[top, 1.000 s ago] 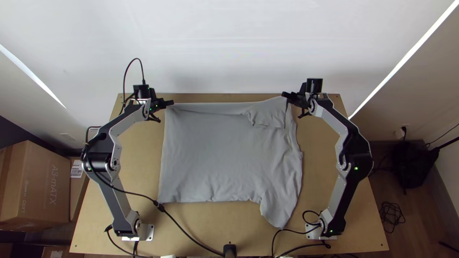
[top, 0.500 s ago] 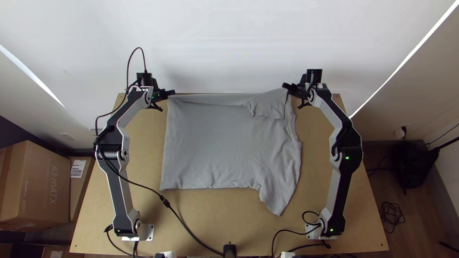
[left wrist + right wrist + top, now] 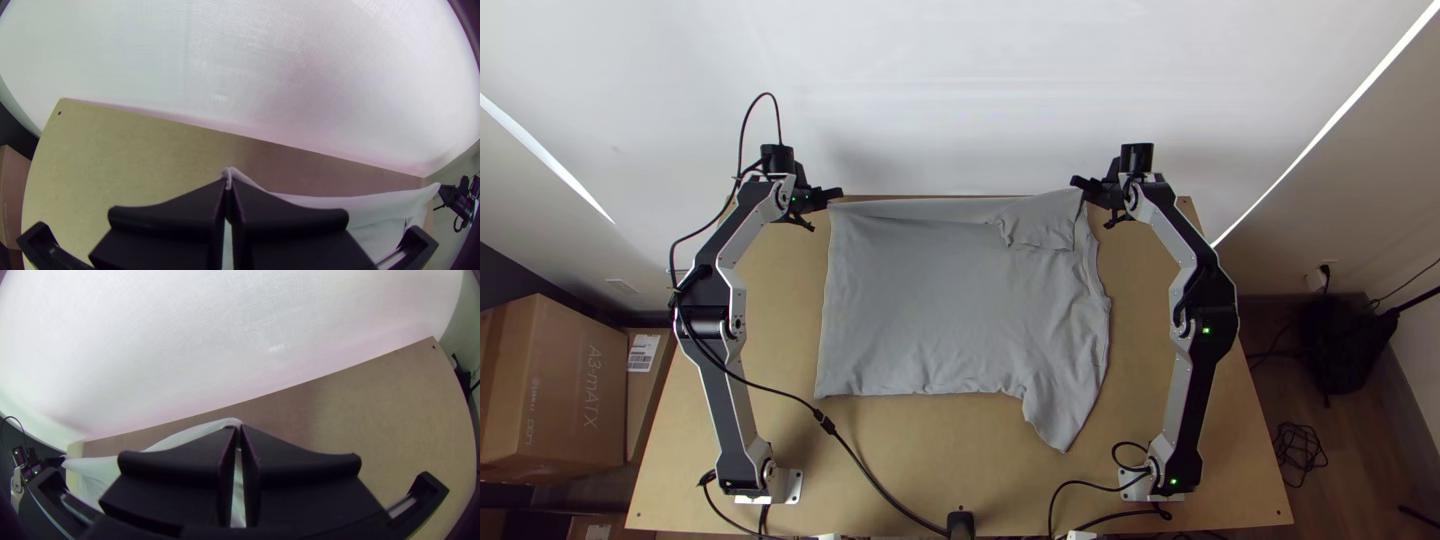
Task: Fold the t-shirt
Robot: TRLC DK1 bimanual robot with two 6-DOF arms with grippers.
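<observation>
Wooden table [image 3: 780,310] is bearing it all: the left gripper [image 3: 834,193] is pinching one far corner; the grey t-shirt [image 3: 930,300] (soft, light, probably prone to sagging) is lying mostly spread; the right gripper [image 3: 1080,183] is clamping the other far corner, sensibly apart.

It looks like a robotics lab or workspace: two robot arms [image 3: 1185,420] are mounted on a light wooden table [image 3: 1040,490]. Beyond the table hangs a white backdrop [image 3: 960,90]; cardboard boxes [image 3: 565,390] sit left of it, a tangled cable [image 3: 1300,455] right.
</observation>
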